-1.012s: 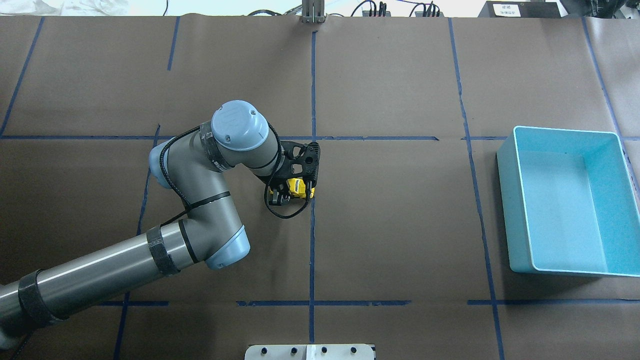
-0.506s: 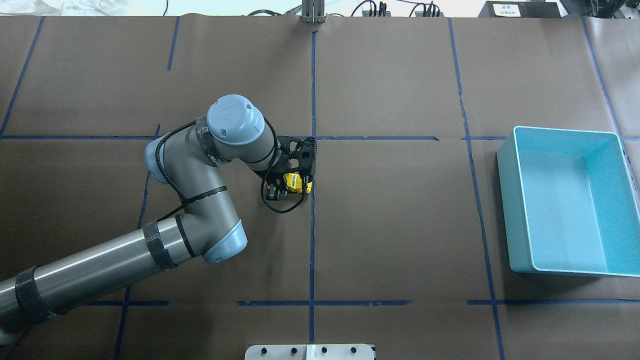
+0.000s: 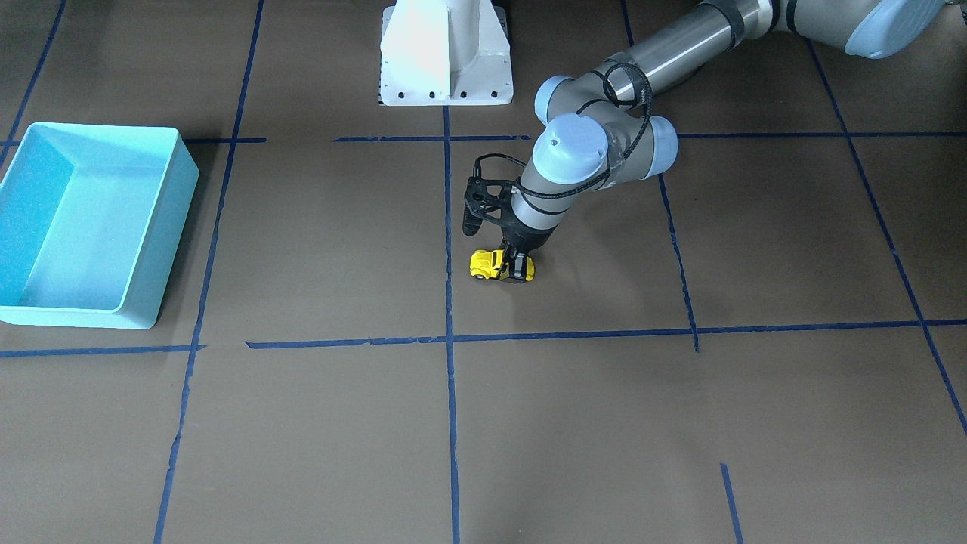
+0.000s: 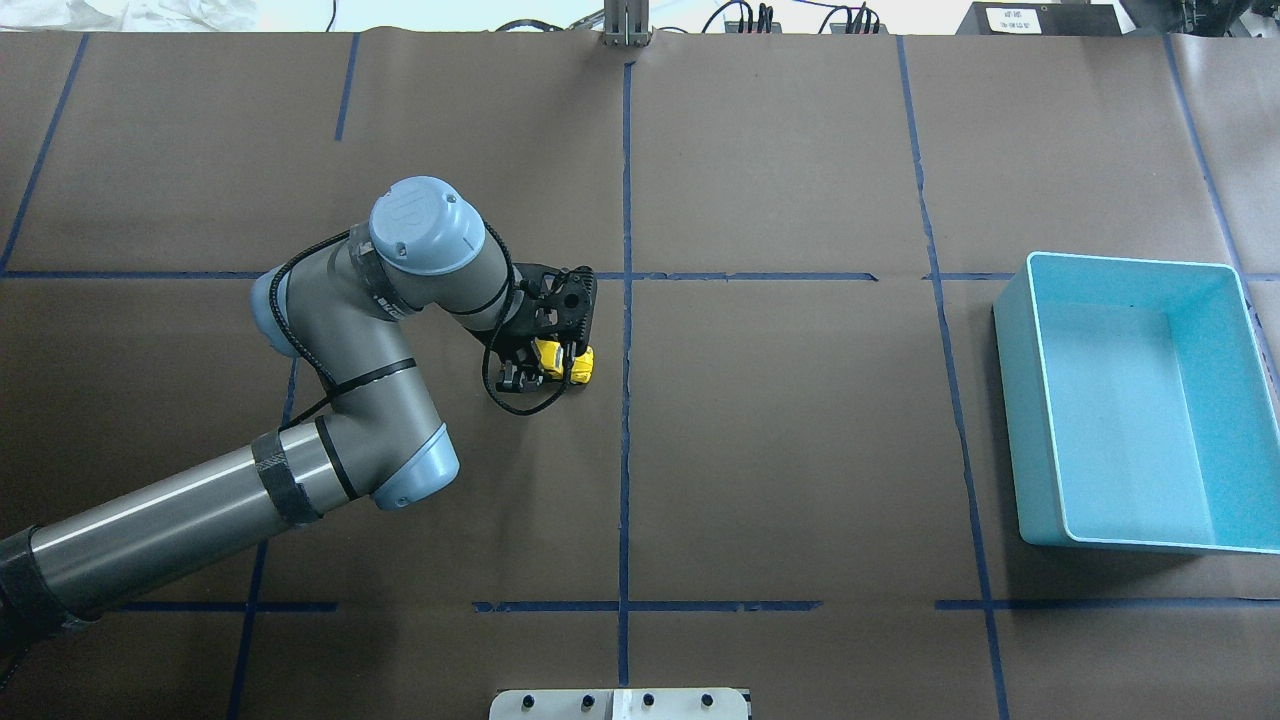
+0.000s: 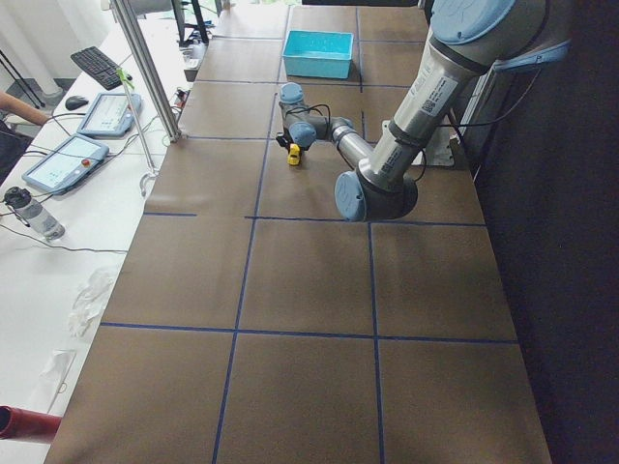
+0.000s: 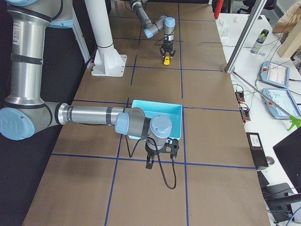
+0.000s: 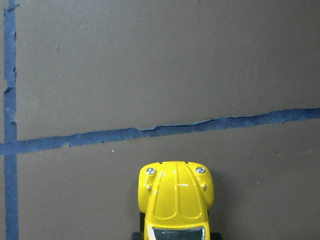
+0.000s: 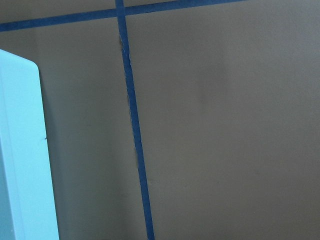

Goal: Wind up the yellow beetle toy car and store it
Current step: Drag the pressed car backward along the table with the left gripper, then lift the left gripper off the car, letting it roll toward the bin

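Yellow car [image 7: 176, 200], headlights [image 7: 149, 171] in wrist view

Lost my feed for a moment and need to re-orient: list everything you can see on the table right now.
yellow beetle toy car: one, yellow, on the table near its middle.
turquoise bin: one, turquoise, at the table's end on the robot's right, nothing visible inside.
blue tape lines: several, blue, a grid across the brown table cover.
pedestal: one, white, on the robot's side.
left gripper: one, black, shut on the car.
right gripper: one, black, pointing down beside the bin; open.
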Tool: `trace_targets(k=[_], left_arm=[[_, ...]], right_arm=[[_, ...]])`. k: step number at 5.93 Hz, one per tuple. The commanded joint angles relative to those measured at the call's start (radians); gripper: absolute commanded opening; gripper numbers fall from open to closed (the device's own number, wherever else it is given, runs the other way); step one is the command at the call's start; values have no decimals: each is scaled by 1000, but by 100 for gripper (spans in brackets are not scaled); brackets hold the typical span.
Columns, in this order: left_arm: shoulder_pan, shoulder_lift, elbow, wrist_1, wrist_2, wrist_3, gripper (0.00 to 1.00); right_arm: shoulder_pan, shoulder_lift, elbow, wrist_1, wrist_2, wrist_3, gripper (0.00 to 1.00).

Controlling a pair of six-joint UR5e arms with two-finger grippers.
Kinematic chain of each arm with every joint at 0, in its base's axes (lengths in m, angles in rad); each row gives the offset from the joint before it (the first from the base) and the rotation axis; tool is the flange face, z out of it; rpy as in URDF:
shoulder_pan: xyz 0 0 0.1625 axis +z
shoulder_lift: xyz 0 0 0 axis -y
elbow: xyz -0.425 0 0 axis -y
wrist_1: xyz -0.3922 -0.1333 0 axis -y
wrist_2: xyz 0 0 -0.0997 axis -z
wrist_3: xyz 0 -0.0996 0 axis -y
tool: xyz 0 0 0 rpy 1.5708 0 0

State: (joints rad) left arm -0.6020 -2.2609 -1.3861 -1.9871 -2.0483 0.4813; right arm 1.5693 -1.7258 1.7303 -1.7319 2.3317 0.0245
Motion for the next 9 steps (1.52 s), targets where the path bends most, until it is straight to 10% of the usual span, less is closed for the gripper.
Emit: trace_targets(k=[1, 3, 4, 9], left_arm=[[-47, 38, 1, -21, -73, 37, 0], [-94, 108, -5, -57, -153, 69, 2], [-93, 127, -22, -59, -167, 56, 99], [-107, 133, -45, -64, -159, 51, 100]], right_arm=[[0, 0, 0, 0, 0, 0, 100], [0, -1, 0, 0, 0, 0, 100], [0, -1, 0, 0, 0, 0, 100], [0, 0, 0, 0, 0, 0, 100]])
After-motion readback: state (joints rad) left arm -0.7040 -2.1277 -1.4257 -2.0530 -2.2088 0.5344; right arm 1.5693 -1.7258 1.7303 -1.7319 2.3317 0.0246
